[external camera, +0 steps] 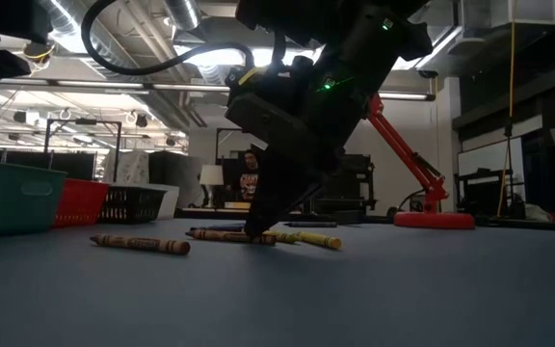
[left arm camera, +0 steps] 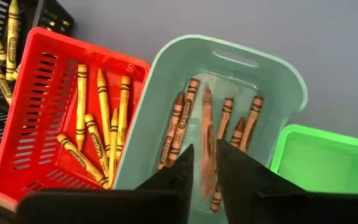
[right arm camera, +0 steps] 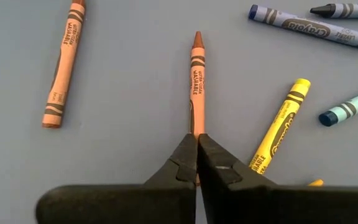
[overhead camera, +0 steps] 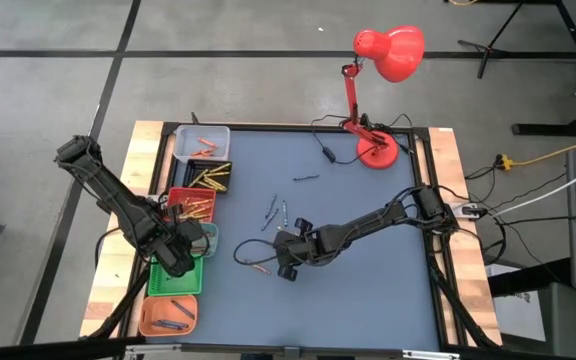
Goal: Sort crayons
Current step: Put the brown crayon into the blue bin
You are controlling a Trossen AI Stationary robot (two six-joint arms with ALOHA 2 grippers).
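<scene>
Loose crayons lie flat on the blue-grey table [overhead camera: 368,290]: a brown one [right arm camera: 196,81], an orange-brown one [right arm camera: 63,62], a yellow one [right arm camera: 281,127] and blue and dark ones [right arm camera: 309,25]. My right gripper [right arm camera: 197,140] is shut, its tips down at the brown crayon's blunt end. My left gripper [left arm camera: 205,165] hovers nearly shut over the pale teal bin [left arm camera: 166,81], which holds several brown crayons [left arm camera: 247,121]. A blurred brown crayon [left arm camera: 207,124] shows in the gap between its fingers. The red bin [left arm camera: 36,93] holds yellow crayons [left arm camera: 101,124]. My left gripper: I cannot tell whether its fingers touch the blurred brown crayon, which stands lengthwise in the gap above the teal bin. My right gripper's shut fingers rest on the brown crayon's blunt end [right arm camera: 194,124], slanting down and lying along it. The crayon lies flat on the table; the fingertips hide its end.
A row of bins lines the table's left edge: pale grey [overhead camera: 203,142], black [overhead camera: 211,178], red [overhead camera: 190,205], green [overhead camera: 173,278], orange [overhead camera: 168,315]. A red desk lamp [overhead camera: 376,152] stands at the far edge. More crayons [overhead camera: 278,212] lie mid-table.
</scene>
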